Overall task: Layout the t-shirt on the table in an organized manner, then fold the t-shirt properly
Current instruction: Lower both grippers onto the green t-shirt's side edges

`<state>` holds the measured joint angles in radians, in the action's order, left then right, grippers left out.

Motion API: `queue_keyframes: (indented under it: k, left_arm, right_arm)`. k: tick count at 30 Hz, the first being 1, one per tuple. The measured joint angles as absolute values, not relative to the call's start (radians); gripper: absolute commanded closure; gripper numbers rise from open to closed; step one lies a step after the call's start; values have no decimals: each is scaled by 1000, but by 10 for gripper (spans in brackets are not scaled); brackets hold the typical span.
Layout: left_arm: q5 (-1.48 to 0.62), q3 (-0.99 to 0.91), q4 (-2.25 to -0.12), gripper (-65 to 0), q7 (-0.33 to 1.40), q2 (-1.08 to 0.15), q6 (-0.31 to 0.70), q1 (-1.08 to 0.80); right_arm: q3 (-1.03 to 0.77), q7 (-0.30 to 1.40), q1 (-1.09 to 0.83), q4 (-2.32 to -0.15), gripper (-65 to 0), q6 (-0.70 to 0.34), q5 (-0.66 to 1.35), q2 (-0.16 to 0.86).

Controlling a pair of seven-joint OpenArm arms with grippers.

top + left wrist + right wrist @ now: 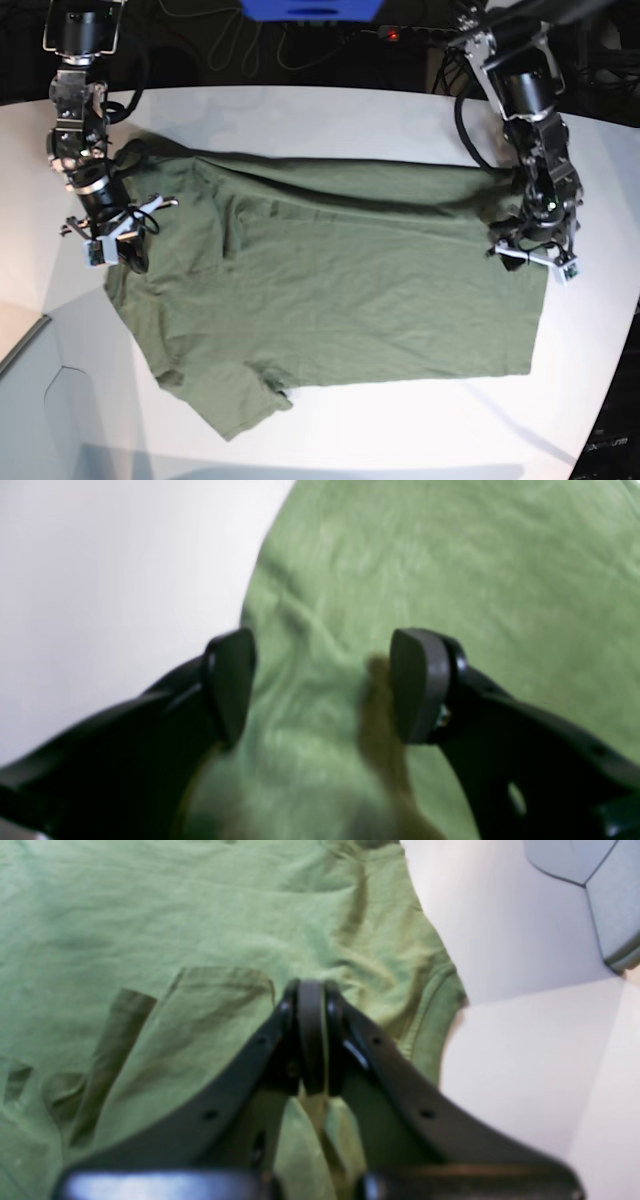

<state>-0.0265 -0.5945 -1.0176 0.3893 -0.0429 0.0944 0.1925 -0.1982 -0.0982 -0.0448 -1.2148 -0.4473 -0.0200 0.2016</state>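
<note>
The olive-green t-shirt (340, 290) lies spread and wrinkled on the white table (300, 110), its sleeves toward the left of the base view. My right gripper (120, 245) sits at the shirt's left end by the upper sleeve. In the right wrist view that gripper (311, 990) is shut with a thin fold of t-shirt (150, 915) caught between its pads. My left gripper (530, 255) is low over the shirt's right hem corner. In the left wrist view it (322, 680) stands open, a ridge of t-shirt (450, 555) lying between its fingers, next to bare table (100, 580).
A blue box (310, 8) and cables lie behind the table's far edge. The table's curved edge runs down the right side. A grey panel (60, 420) sits at the lower left, also seen as a grey panel (600, 890) beyond bare table (525, 1040).
</note>
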Motion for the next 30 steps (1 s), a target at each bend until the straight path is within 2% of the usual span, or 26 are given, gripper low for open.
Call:
queue_keyframes:
  k: [14, 16, 20, 22, 30]
  left_arm:
    - [-23, -595, -1023, -402, 389, -47, 94, 195]
    - [-23, -595, -1023, -377, 389, -47, 94, 195]
    - [-23, -595, -1023, -279, 389, -47, 94, 195]
    - [-23, -595, -1023, -251, 389, -47, 94, 195]
    - [-22, -595, -1023, -247, 389, -47, 94, 195]
  right_arm:
    - [-198, -99, -46, -1215, 0, -447, -20, 202]
    - [-198, -99, -48, -1215, 0, -447, -20, 202]
    - [-198, -99, -48, -1215, 0, -447, -20, 202]
    - [-198, -99, -48, -1215, 0, -447, -20, 202]
    - [-198, -98, -48, -1215, 0, -447, -20, 202]
